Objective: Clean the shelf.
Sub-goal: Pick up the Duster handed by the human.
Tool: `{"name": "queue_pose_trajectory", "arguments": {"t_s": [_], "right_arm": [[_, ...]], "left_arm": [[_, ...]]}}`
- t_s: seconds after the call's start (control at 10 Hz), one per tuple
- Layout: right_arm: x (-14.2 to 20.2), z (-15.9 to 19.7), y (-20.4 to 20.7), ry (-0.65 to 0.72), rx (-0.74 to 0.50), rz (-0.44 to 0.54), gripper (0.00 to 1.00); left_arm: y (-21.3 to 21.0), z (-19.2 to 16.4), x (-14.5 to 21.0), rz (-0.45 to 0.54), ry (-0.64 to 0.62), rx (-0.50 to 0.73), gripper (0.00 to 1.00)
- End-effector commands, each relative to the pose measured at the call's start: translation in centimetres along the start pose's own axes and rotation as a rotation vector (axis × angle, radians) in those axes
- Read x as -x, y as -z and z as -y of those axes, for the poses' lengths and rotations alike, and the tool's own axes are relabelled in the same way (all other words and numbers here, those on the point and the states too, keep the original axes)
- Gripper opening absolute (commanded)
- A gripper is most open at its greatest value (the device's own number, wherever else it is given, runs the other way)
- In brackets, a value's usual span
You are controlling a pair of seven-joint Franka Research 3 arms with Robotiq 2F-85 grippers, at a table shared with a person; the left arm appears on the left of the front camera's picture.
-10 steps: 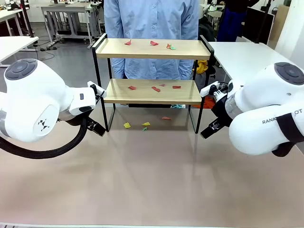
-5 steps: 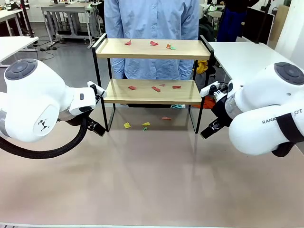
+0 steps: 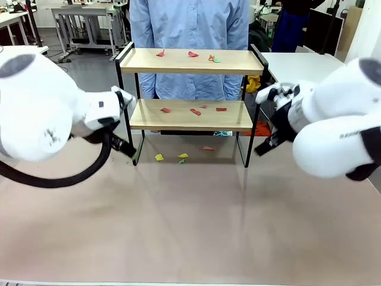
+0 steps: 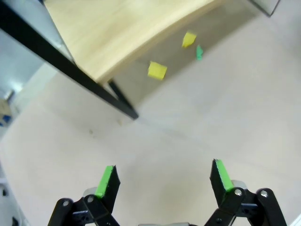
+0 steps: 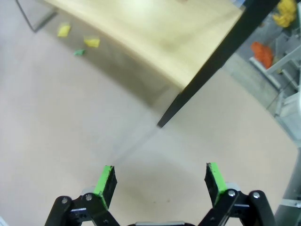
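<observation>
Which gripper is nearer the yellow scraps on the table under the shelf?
Left. The left gripper sits by the front left leg of the shelf, close beside the yellow scraps; the right gripper is beyond the right leg.

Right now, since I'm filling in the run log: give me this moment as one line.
left gripper: open, empty | right gripper: open, empty | shelf: scraps on both levels | table: more scraps under shelf

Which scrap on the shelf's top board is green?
The rightmost scrap on the top board of the shelf: it alone is green, lying beside an orange-red scrap. The left scrap and middle scrap are red.
</observation>
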State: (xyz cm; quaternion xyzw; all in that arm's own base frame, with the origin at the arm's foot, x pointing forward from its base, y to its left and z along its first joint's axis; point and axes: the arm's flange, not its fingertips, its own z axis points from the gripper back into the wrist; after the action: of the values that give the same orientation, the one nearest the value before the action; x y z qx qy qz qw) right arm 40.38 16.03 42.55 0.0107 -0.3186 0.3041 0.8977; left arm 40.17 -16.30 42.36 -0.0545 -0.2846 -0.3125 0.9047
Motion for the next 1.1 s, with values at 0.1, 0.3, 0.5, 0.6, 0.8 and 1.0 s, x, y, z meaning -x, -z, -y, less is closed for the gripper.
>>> {"name": "queue_pose_trajectory", "arguments": {"t_s": [0.1,0.3,0.5,0.6,0.8,1.0], "right_arm": [[-3.2,4.8,-7.2,0.018,-0.036,0.072,1.00],[-3.1,9.4,-10.7,-0.040,-0.139,0.137,1.00],[-1.9,14.1,-11.4,-0.090,-0.257,0.215,1.00],[-0.9,16.1,-11.0,-0.123,-0.310,0.256,1.00],[1.1,19.4,-8.6,-0.170,-0.387,0.331,1.00],[2.3,20.3,-6.6,-0.142,-0.421,0.388,1.00]], "left_arm": [[-8.5,-4.8,-4.0,0.055,0.046,0.150,1.00],[-12.2,-8.4,-4.8,0.095,0.142,0.296,1.00],[-13.3,-13.6,-3.6,0.186,0.268,0.503,1.00],[-13.3,-16.5,-2.3,0.260,0.296,0.568,1.00],[-12.9,-21.0,0.7,0.421,0.341,0.619,1.00],[-11.9,-22.0,2.3,0.510,0.343,0.612,1.00]]}}
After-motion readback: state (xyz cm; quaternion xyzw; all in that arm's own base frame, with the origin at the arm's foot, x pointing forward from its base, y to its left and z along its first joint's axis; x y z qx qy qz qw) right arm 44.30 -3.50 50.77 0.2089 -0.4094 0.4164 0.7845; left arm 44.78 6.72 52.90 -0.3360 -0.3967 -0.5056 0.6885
